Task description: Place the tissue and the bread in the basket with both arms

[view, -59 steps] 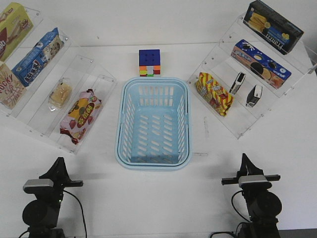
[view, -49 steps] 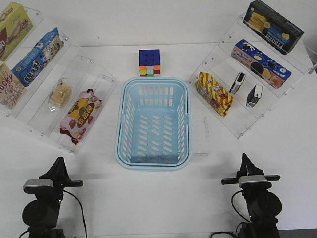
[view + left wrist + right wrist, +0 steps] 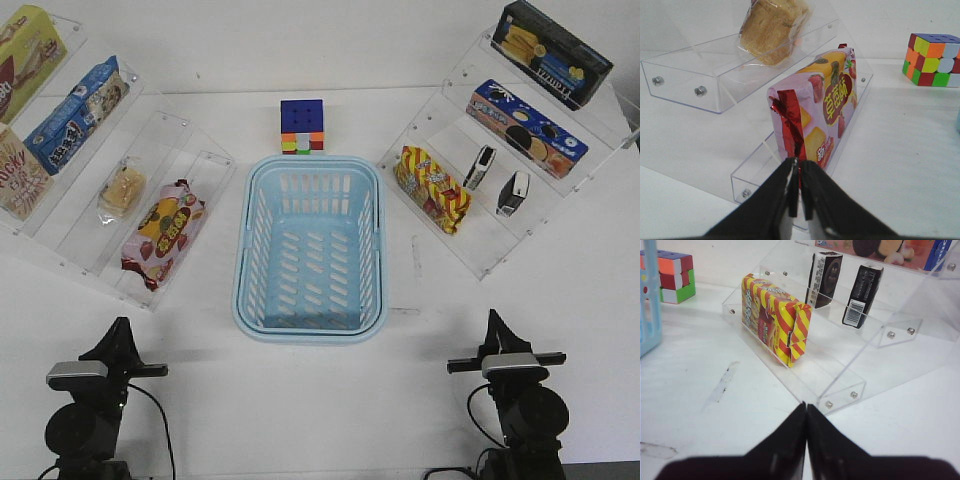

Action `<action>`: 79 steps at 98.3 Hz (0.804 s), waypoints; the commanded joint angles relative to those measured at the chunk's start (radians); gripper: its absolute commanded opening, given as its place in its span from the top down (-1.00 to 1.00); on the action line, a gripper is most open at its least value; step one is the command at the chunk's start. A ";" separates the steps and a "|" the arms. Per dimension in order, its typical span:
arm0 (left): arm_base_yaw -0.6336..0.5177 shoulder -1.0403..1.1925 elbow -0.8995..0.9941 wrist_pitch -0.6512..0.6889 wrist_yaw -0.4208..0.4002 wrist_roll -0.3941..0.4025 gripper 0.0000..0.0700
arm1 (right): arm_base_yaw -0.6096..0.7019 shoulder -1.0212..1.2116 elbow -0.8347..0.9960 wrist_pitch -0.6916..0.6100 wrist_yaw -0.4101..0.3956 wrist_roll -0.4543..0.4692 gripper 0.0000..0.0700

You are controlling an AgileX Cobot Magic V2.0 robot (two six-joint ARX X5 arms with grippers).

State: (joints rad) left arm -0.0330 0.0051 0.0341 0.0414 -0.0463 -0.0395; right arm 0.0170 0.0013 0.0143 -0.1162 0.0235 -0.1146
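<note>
Both end effectors, left point(image 3: 796, 200) and right point(image 3: 806, 440), sit closed and empty. Bread point(image 3: 122, 190) at ten o'clock of the basket point(image 3: 310, 325) looks soft, crinkly-wrapped; grip its sides gently.

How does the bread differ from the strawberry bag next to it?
The bread is small, squarish, golden-tan in clear wrap; the strawberry bag is longer, pink-red and printed. The bread sits one shelf step farther from the basket than the bag. Both lie on the left clear rack, ungrasped.

Basket point(image 3: 649, 300) was cut off by the frame edge in right wrist view; print on both tissue packs point(image 3: 480, 166) was illegible.
</note>
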 commanded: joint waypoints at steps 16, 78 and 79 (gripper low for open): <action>0.001 -0.002 -0.020 0.011 0.003 0.008 1.00 | 0.000 0.000 -0.002 0.025 -0.007 0.016 0.99; 0.001 -0.002 -0.020 0.011 0.003 0.008 1.00 | -0.003 0.455 0.481 -0.072 0.067 0.350 0.89; 0.001 -0.002 -0.020 0.011 0.003 0.008 1.00 | -0.003 0.476 0.495 -0.074 0.061 0.343 0.83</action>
State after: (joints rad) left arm -0.0330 0.0051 0.0341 0.0414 -0.0463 -0.0395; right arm 0.0128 0.3416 0.4385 -0.1829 0.1093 0.2977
